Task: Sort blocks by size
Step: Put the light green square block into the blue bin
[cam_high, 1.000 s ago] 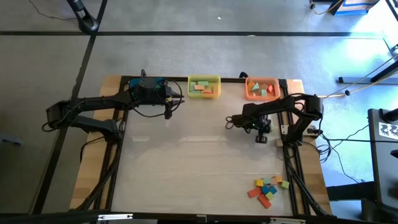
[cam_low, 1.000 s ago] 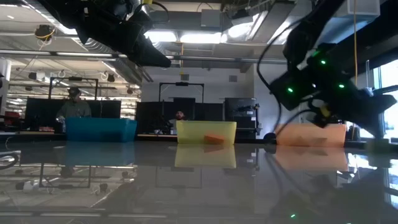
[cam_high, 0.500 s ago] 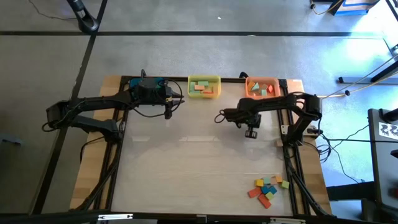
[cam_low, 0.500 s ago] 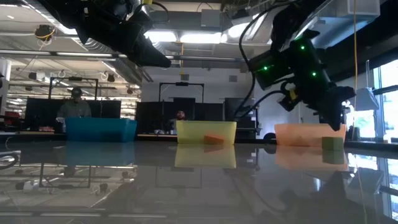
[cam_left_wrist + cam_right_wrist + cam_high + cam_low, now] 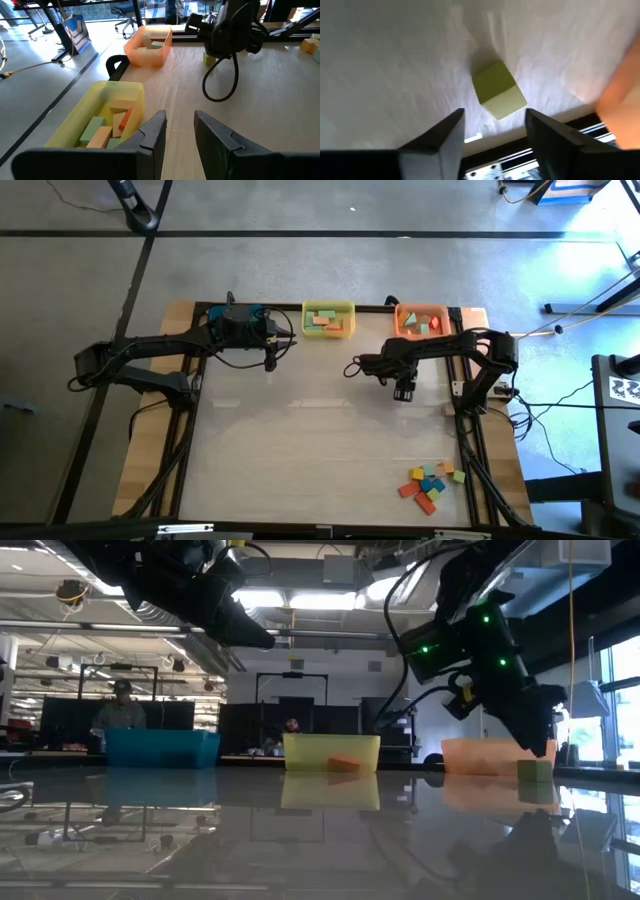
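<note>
The pale wooden desk [image 5: 320,440] carries a translucent orange plastic bin [image 5: 420,322]. Beside it, the right claw [image 5: 403,392] hovers, fingers parted, over a freed yellow-green cube [image 5: 499,90]. The left claw [image 5: 179,131], narrow, holds nothing.

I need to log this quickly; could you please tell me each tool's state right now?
Left tool: only slightly open, holding nothing.
Right tool: open, empty; green cube lies on the table beyond it.

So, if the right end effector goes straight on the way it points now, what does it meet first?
Most likely the green cube lying on the table. The right end effector points down at it with fingers open, apart from it. How far off it is, the pictures do not settle.
</note>
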